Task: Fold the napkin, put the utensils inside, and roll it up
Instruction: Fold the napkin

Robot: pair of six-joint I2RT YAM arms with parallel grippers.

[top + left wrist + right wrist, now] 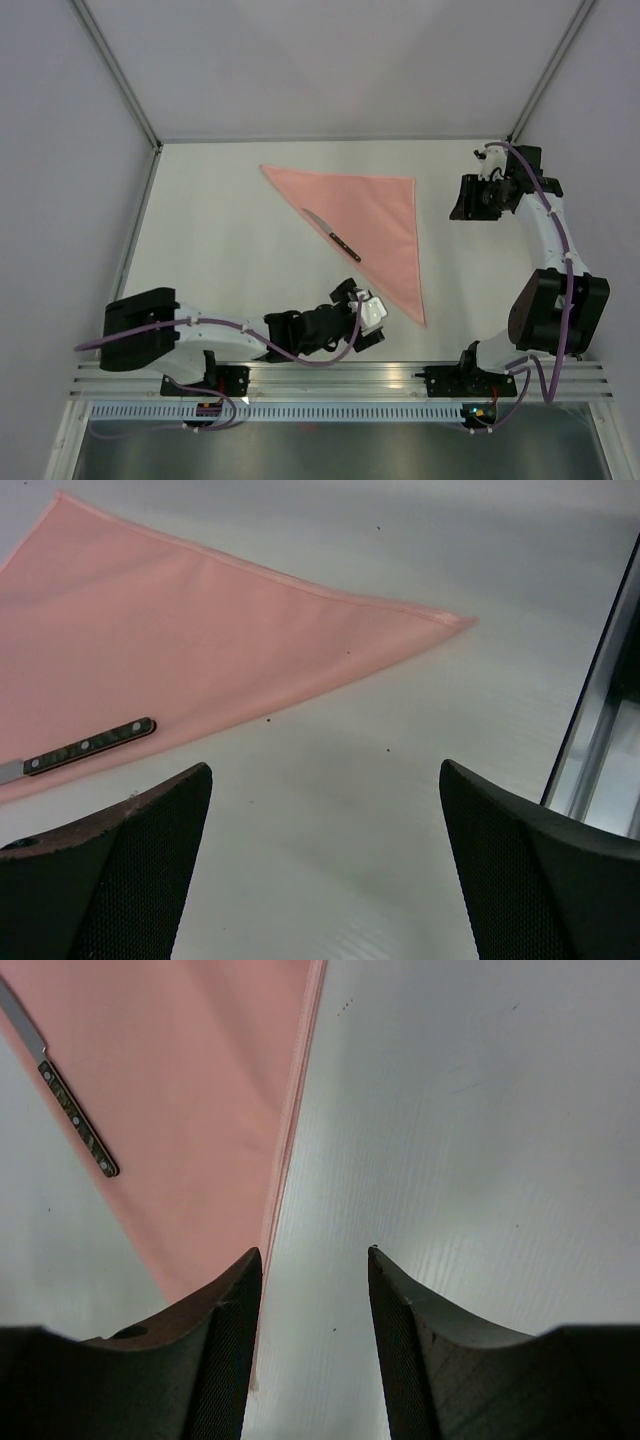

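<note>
**Fold made, knife laid, roll not yet begun**

The napkin (372,215) lies flat as a triangle in the middle of the desk (220,240), reaching toward the far edge, its narrow point toward the near edge. So the folding step looks done. One knife (332,236) rests along the napkin's long diagonal edge, handle toward the near side. No other utensil shows, so I cannot tell whether more are due.

Nothing is rolled yet: the cloth has no curl or lifted edge. The left gripper (325,770) hovers beside the napkin's near point, fingers (150,830) wide apart and empty. The right gripper (315,1252) sits off the napkin's right edge, fingers (225,1330) apart, holding nothing. Rolling is what remains.
</note>
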